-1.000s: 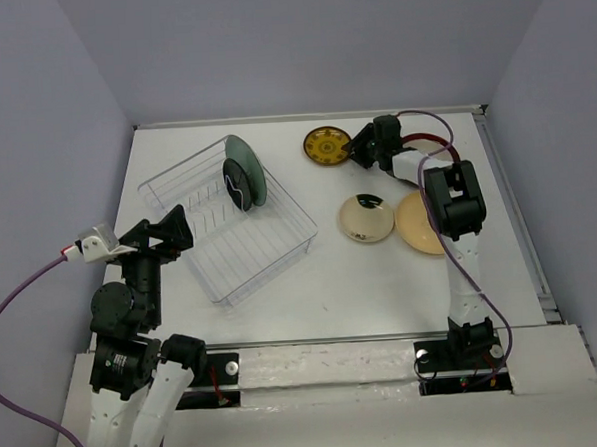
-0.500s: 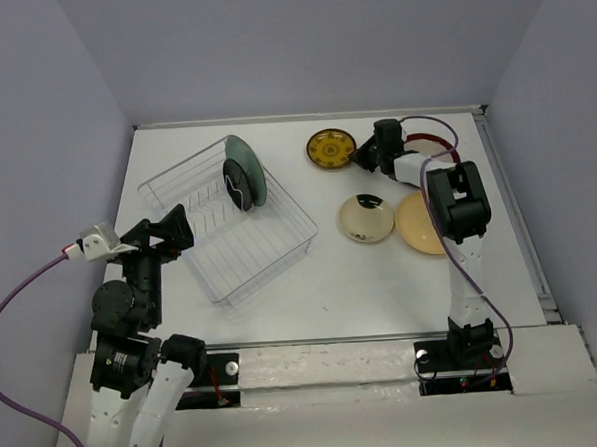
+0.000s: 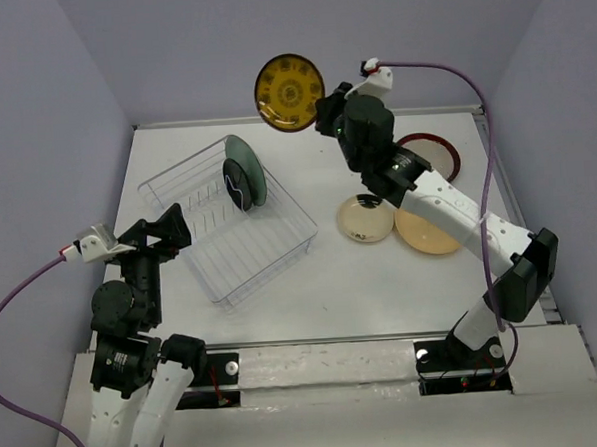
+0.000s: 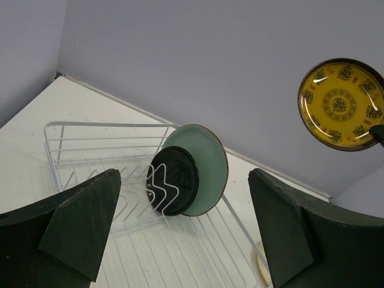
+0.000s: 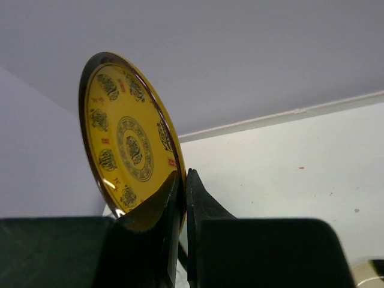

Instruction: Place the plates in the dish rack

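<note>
My right gripper (image 3: 322,106) is shut on the rim of the small yellow patterned plate (image 3: 289,93) and holds it on edge high above the table's far side; the plate shows in the right wrist view (image 5: 126,141) and the left wrist view (image 4: 342,103). The white wire dish rack (image 3: 228,219) holds the mint-green plate (image 3: 249,166) and the small black plate (image 3: 236,182) upright at its far end, also seen in the left wrist view (image 4: 207,162). The cream dark-rimmed plate (image 3: 366,218), orange-yellow plate (image 3: 424,229) and red-rimmed plate (image 3: 437,156) lie flat on the table. My left gripper (image 3: 169,230) is open beside the rack's near-left corner.
The white table (image 3: 362,290) is walled by grey panels at back and sides. The right arm (image 3: 448,211) stretches over the flat plates. The rack's near part has bare wire slots (image 4: 150,246).
My right gripper has lifted the yellow patterned plate off the table, turned it on edge and carried it up and to the left. The left arm has not moved.
</note>
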Controlling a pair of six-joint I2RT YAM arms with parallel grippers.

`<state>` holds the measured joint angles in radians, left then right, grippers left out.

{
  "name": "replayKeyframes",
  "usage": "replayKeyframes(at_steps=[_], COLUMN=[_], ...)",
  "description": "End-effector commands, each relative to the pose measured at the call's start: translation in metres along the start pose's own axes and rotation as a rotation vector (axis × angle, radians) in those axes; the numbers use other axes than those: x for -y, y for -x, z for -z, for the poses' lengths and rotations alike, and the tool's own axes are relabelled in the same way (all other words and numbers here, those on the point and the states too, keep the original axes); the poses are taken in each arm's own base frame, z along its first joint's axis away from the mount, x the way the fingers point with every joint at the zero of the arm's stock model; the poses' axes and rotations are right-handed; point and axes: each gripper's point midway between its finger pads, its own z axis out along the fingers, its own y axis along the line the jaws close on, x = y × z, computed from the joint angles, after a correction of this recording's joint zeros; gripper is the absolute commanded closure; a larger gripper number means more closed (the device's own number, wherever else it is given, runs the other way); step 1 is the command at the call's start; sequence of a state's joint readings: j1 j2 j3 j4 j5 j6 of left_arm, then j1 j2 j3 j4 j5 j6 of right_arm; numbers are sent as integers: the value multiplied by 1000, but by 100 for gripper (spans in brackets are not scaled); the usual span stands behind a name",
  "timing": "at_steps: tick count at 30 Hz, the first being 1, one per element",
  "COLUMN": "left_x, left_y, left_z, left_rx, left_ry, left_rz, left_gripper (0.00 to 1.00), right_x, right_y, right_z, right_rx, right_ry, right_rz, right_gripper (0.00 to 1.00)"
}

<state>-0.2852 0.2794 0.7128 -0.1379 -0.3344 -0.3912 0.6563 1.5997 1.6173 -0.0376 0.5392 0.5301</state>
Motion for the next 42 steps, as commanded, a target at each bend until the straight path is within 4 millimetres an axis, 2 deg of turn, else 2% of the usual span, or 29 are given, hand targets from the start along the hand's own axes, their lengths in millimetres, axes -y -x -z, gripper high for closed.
replayKeyframes(at_steps=[1, 2, 3, 4, 6, 8, 9, 10, 11, 12, 14, 15, 17, 18, 21, 28, 38, 42], left_x=[-3, -3, -4, -5, -6, -7, -9, -9, -10, -10, -10, -10, -10, -10, -9, -10, -13, -22], left_y=[13, 13, 13, 14, 15, 18, 20, 21, 22, 23, 24, 25, 27, 27, 29, 34, 36, 40], left_z=[-3, -3, -3, -3, -1, 1, 2, 3, 4, 6, 7, 9, 11, 12, 14, 19, 20, 22], left_rx=[58, 59, 59, 62, 68, 78, 84, 90, 93, 97, 100, 103, 110, 109, 114, 133, 140, 160], left_ry=[24, 27, 30, 36, 41, 47, 54, 56, 57, 57, 57, 54, 51, 51, 43, 42, 59, 107], left_rz=[17, 17, 17, 17, 20, 22, 22, 24, 23, 27, 26, 29, 32, 33, 38, 49, 47, 53], left_gripper=[1, 1, 1, 1, 1, 1, 1, 1, 1, 1, 1, 1, 1, 1, 1, 1, 1, 1], right_x=[-9, -39, -47, -65, -87, -112, -114, -123, -126, -139, -144, -144, -146, -145, -146, -133, -125, -121], right_y=[-39, -41, -43, -52, -64, -82, -86, -115, -118, -111, -120, -132, -134, -144, -153, -203, -244, -260], right_z=[27, 40, 44, 40, 48, 39, 38, 35, 32, 33, 32, 27, 24, 21, 18, 9, 5, 3], right_rx=[16, 27, 47, 51, 65, 83, 87, 75, 84, 117, 126, 134, 143, 138, 136, 97, 42, 20], right_ry=[-193, -157, -185, -183, -203, -207, -230, -221, -224, -211, -216, -225, -227, -228, -217, -212, -168, -151], right_rz=[303, 307, 333, 382, 475, 514, 592, 647, 660, 619, 685, 694, 715, 732, 749, 796, 775, 783], right_gripper=[93, 93, 93, 93, 93, 93, 93, 93, 93, 93, 93, 93, 93, 93, 93, 93, 93, 93])
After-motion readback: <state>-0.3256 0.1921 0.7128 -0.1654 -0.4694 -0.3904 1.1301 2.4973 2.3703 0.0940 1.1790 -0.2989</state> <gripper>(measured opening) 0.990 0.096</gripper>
